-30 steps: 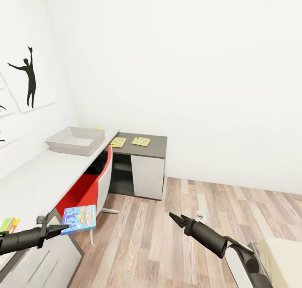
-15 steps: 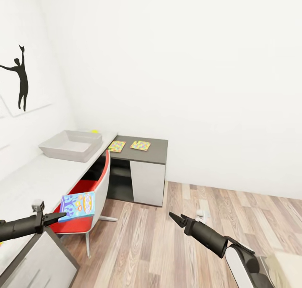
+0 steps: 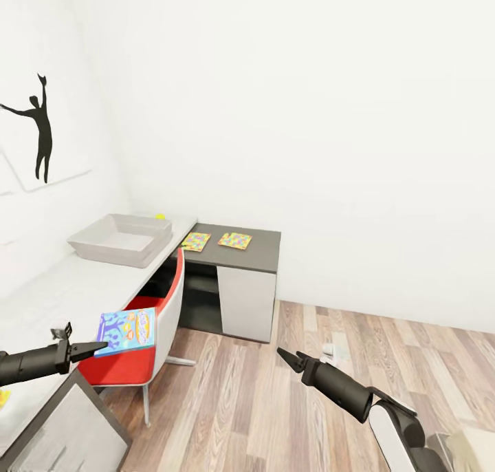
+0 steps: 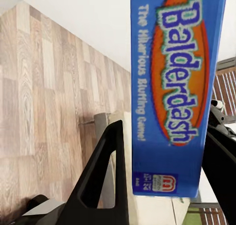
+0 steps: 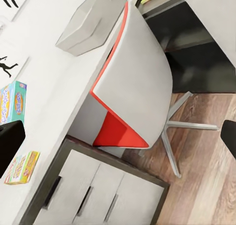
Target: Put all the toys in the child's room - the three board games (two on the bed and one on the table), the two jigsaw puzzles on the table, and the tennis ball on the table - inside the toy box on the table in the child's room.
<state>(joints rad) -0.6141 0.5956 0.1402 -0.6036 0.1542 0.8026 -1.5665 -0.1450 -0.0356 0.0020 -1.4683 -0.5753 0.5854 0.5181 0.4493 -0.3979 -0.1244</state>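
Observation:
My left gripper [image 3: 93, 349] is shut on a bright blue board game [image 3: 127, 329], holding it in the air over the near end of the pale table [image 3: 62, 296]. In the left wrist view the blue board game [image 4: 174, 87] reads "Balderdash" and sits between the two fingers [image 4: 105, 171]. The grey toy box [image 3: 120, 238] stands farther along the table, with the tennis ball [image 3: 159, 217] just behind it. Two jigsaw puzzles [image 3: 196, 241] [image 3: 235, 240] lie on the dark section. A second board game [image 5: 22, 167] lies flat at the table's near end. My right gripper [image 3: 287, 357] hangs open over the floor.
A red and white swivel chair [image 3: 148, 320] is tucked under the table between me and the toy box. Drawers [image 5: 93, 198] sit below the near end. Wood-plank floor [image 3: 275, 403] stretches out to the right. A beige corner of the bed [image 3: 478, 451] shows at the lower right.
The head view has swung a little, shifting the room. The left gripper has lifted the blue board game higher over the table's near end. The right arm holds its pose.

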